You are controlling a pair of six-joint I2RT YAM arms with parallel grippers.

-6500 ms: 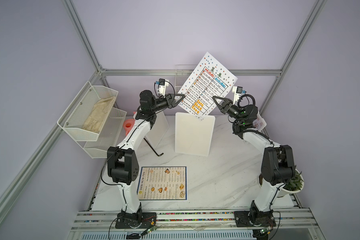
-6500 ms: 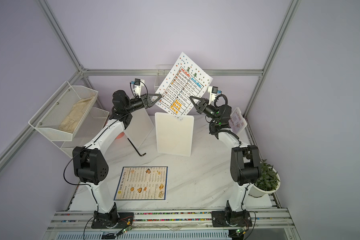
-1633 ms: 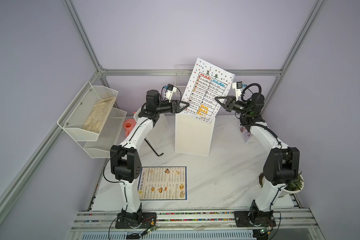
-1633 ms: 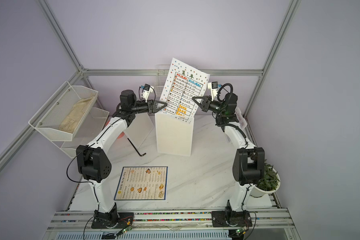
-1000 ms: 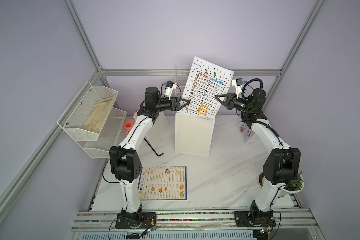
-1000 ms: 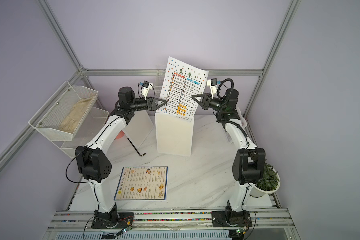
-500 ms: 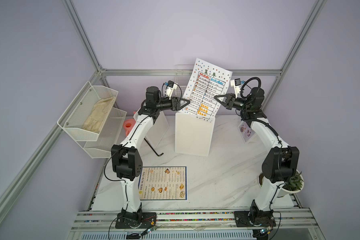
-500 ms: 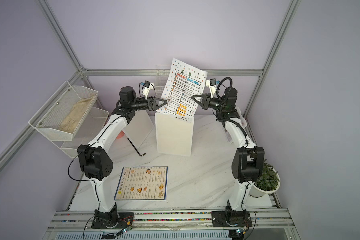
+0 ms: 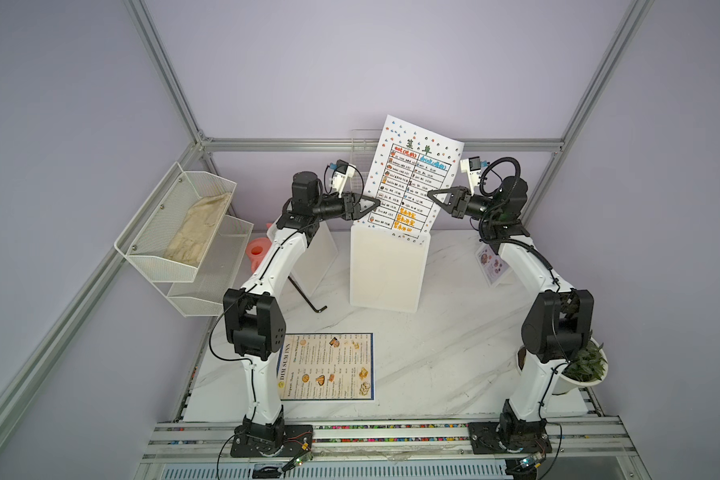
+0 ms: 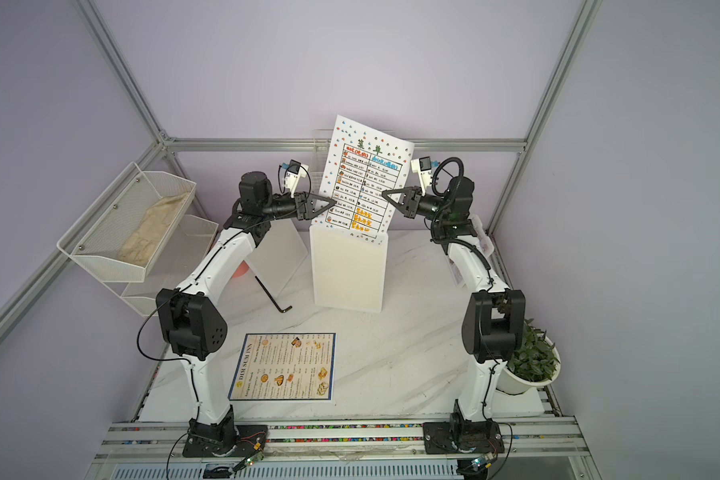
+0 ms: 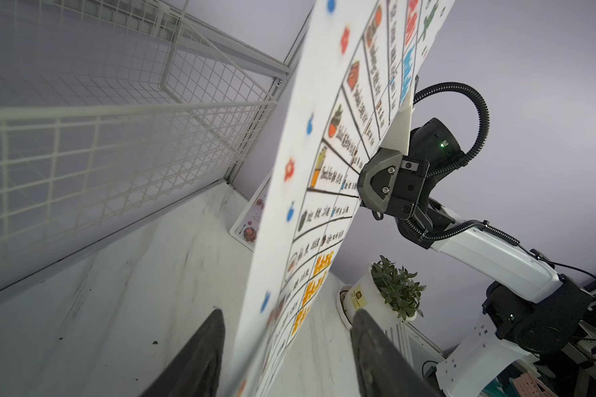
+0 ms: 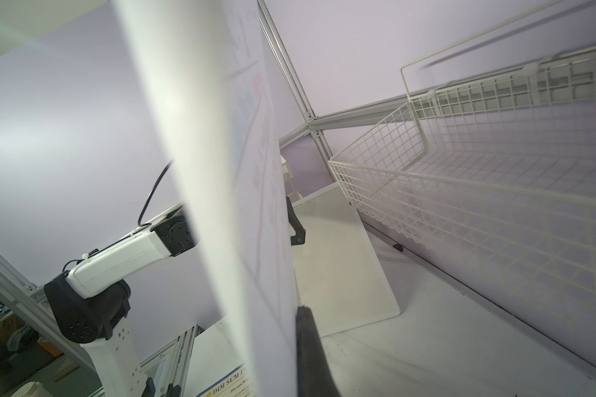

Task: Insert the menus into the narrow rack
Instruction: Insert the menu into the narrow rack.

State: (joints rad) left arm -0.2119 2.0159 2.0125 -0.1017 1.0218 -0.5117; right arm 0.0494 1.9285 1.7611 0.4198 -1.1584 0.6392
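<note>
The white menu (image 9: 412, 178) (image 10: 364, 183) edged with coloured dots hangs nearly upright, tilted a little, in front of the wire rack (image 11: 117, 154) (image 12: 479, 192) on the back wall. My right gripper (image 9: 433, 194) (image 10: 387, 194) (image 11: 362, 192) (image 12: 289, 312) is shut on its right edge. My left gripper (image 9: 373, 203) (image 10: 329, 204) (image 11: 288, 312) is open, its fingers either side of the sheet's left edge. The "DIM SUM INN" menu (image 9: 327, 365) (image 10: 283, 365) lies flat near the table's front. The small photo card (image 9: 491, 264) (image 11: 252, 220) leans at the right.
A white board (image 9: 385, 270) stands upright just below the held sheet; another (image 9: 312, 257) leans behind my left arm. A black hex key (image 9: 308, 297), an orange cup (image 9: 256, 251), wall baskets (image 9: 184, 232) holding a cloth, and a potted plant (image 9: 582, 368) are around.
Since several seconds ago the dotted sheet has turned from a steep slant to nearly upright and both grippers have stayed nearly in place. Over the last second it only rocked slightly.
</note>
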